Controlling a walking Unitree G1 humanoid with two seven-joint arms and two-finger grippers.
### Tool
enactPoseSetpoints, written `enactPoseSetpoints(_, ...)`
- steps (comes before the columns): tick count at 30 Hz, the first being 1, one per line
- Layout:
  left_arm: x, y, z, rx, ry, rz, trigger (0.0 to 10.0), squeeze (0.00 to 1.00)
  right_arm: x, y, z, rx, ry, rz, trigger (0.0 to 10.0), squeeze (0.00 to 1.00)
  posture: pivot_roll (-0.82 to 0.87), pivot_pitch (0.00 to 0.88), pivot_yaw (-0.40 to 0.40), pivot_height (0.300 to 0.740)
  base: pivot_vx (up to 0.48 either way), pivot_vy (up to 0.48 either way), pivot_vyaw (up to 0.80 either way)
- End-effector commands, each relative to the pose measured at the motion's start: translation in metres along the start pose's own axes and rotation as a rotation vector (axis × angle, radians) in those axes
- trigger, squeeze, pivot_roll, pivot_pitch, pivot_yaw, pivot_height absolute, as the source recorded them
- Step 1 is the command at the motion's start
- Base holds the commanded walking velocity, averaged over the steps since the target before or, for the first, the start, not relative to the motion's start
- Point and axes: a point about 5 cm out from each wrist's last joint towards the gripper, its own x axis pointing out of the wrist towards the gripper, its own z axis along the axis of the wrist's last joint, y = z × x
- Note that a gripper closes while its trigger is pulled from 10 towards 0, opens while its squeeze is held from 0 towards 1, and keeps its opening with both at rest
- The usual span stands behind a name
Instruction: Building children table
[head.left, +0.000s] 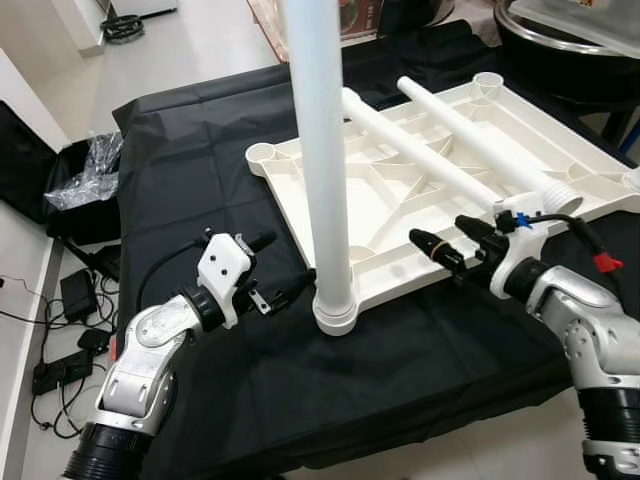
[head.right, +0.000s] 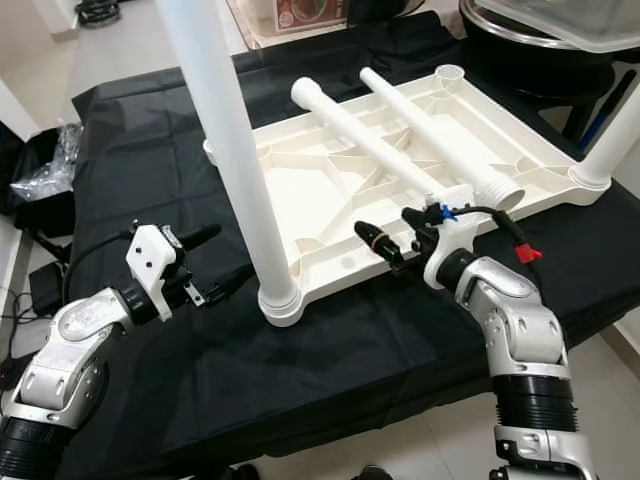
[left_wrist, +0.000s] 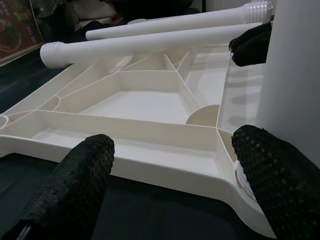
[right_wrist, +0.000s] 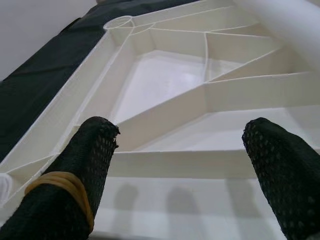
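No text, label, brand or number can be read anywhere. A printed box (head.right: 310, 14) far beyond the tools, at the back edge of the bench, carries a picture, but its print is too small to read.

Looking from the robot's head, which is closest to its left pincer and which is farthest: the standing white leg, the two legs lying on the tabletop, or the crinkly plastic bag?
From the left pincer:
1. Standing white leg, just beside it, toward the robot's right.
2. Two lying legs, farther right across the upturned tabletop.
3. Crinkly plastic bag, off to its left, past the table's edge.
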Motion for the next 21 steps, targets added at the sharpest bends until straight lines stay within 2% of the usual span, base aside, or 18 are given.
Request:
enactPoseSetpoints(1,-0.003,-0.001,-0.002,0.008,0.024,-0.004,10.0,0.00,-0.004,0.013,0.007,-0.035,-0.016,0.116,10.0,0.00,-0.06,0.184,0.053,0.740,0.000,0.000,0.00)
enactPoseSetpoints(4,-0.003,0.001,-0.003,0.014,0.027,0.012,10.0,0.00,-0.020,0.031,0.019,-0.106,-0.015,0.355,10.0,0.00,-0.06,0.177,0.051,0.740,0.000,0.000,0.00)
enactPoseSetpoints(6,-0.003,0.001,-0.003,0.014,0.027,0.012,10.0,0.00,-0.020,0.031,0.019,-0.106,-0.015,0.355,10.0,0.00,-0.06,0.177,0.051,0.740,0.000,0.000,0.00)
enactPoseSetpoints(8,-0.004,0.004,-0.004,0.020,0.035,0.037,10.0,0.00,-0.029,0.031,0.026,-0.135,0.011,0.438,10.0,0.00,-0.06,0.166,0.046,0.740,0.000,0.000,0.00)
enactPoseSetpoints(9,-0.004,0.004,-0.004,0.020,0.035,0.037,10.0,0.00,-0.029,0.031,0.026,-0.135,0.011,0.438,10.0,0.00,-0.06,0.166,0.046,0.740,0.000,0.000,0.00)
enactPoseSetpoints(12,-0.011,0.014,-0.012,0.030,0.075,0.093,10.0,0.00,-0.035,0.031,0.031,-0.219,0.094,0.556,10.0,0.00,-0.07,0.164,0.041,0.740,0.000,0.000,0.00)
enactPoseSetpoints(14,-0.011,0.014,-0.012,0.030,0.075,0.093,10.0,0.00,-0.035,0.031,0.031,-0.219,0.094,0.556,10.0,0.00,-0.07,0.164,0.041,0.740,0.000,0.000,0.00)
enactPoseSetpoints(16,-0.017,0.017,-0.016,0.035,0.096,0.107,10.0,0.00,-0.026,0.041,0.033,-0.259,0.099,0.603,10.0,0.00,-0.07,0.164,0.039,0.740,0.000,0.000,0.00)
enactPoseSetpoints(17,-0.021,0.019,-0.018,0.038,0.108,0.113,10.0,0.00,-0.015,0.047,0.033,-0.271,0.085,0.594,10.0,0.00,-0.07,0.164,0.033,0.740,0.000,0.000,0.00)
enactPoseSetpoints(18,-0.021,0.019,-0.018,0.038,0.108,0.113,10.0,0.00,-0.015,0.047,0.033,-0.271,0.085,0.594,10.0,0.00,-0.07,0.164,0.033,0.740,0.000,0.000,0.00)
enactPoseSetpoints(19,-0.024,0.021,-0.019,0.042,0.118,0.119,10.0,0.00,-0.002,0.056,0.031,-0.280,0.061,0.599,10.0,0.00,-0.06,0.162,0.028,0.740,0.000,0.000,0.00)
enactPoseSetpoints(20,-0.024,0.021,-0.019,0.042,0.118,0.119,10.0,0.00,-0.002,0.056,0.031,-0.280,0.061,0.599,10.0,0.00,-0.06,0.162,0.028,0.740,0.000,0.000,0.00)
enactPoseSetpoints(21,-0.027,0.022,-0.019,0.040,0.123,0.124,10.0,0.00,0.008,0.065,0.029,-0.284,0.047,0.598,10.0,0.00,-0.06,0.163,0.028,0.740,0.000,0.000,0.00)
